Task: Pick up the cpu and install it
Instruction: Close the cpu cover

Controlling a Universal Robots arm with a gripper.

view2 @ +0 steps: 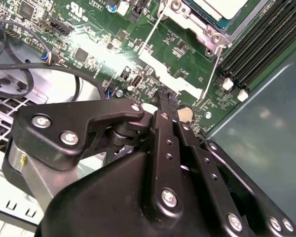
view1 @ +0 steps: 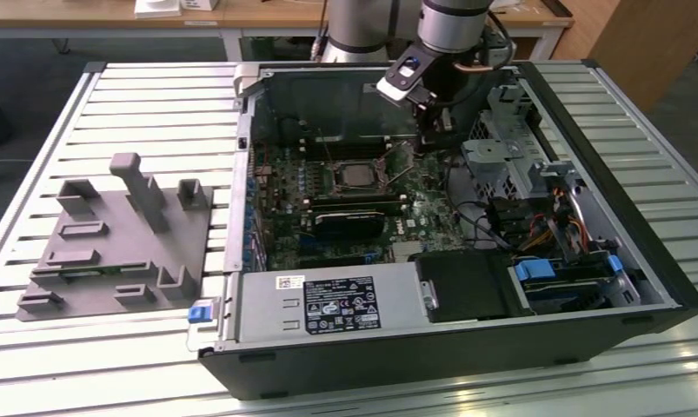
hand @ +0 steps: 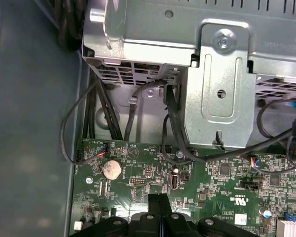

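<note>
Claw: black two-finger gripper (hand: 158,201), fingers pressed together, just above the green motherboard (hand: 212,177).
Chip: pale silvery square cpu (view2: 221,6), lying in the metal-framed socket (view2: 190,22), near the claw's tips.

So the arm (view1: 453,26) drops in pretty much straight from above, with the wrist turned so the tool (view1: 432,132) points down. In the first wrist view its two black fingers (hand: 153,205) are pressed tight together at the tips, no gap, with nothing pinched between them.
</note>
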